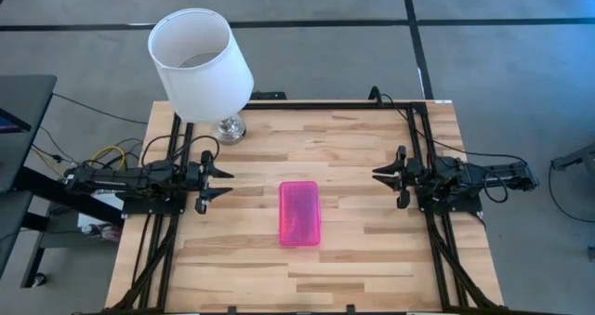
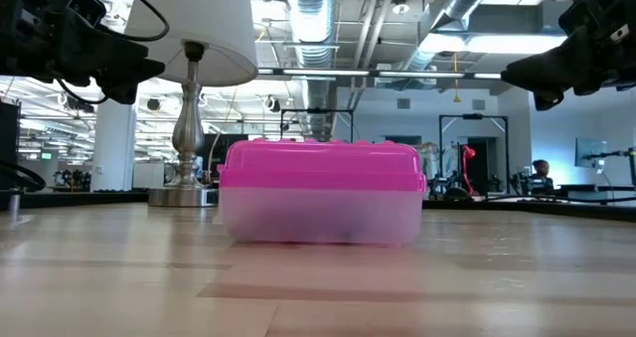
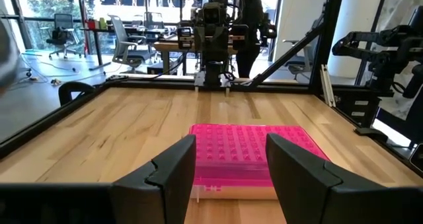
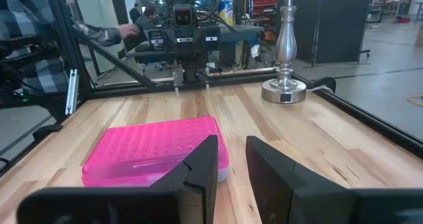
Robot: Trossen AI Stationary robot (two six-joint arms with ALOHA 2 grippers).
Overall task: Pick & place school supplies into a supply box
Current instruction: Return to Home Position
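Left tool [image 1: 223, 182] hangs at the left edge of the surface [image 1: 372, 259], spread open, gripping nothing. Lamp [image 1: 200, 62] stands back left. Supply box [image 1: 299, 213] lies mid-surface with its pink lid [image 2: 320, 166] down (stuff inside is probably just a blur through the clear wall). Right tool [image 1: 381, 177] is at the right edge, parted slightly, also empty.

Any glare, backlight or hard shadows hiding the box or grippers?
High view: even light, soft shadows, the supply box plainly lit. Low view: bright ceiling lights behind turn the left gripper and right gripper into dark shapes; a pinkish reflection lies on the table before the box. Left wrist view: bright windows behind, no glare on the box. Right wrist view: the lamp base gleams.
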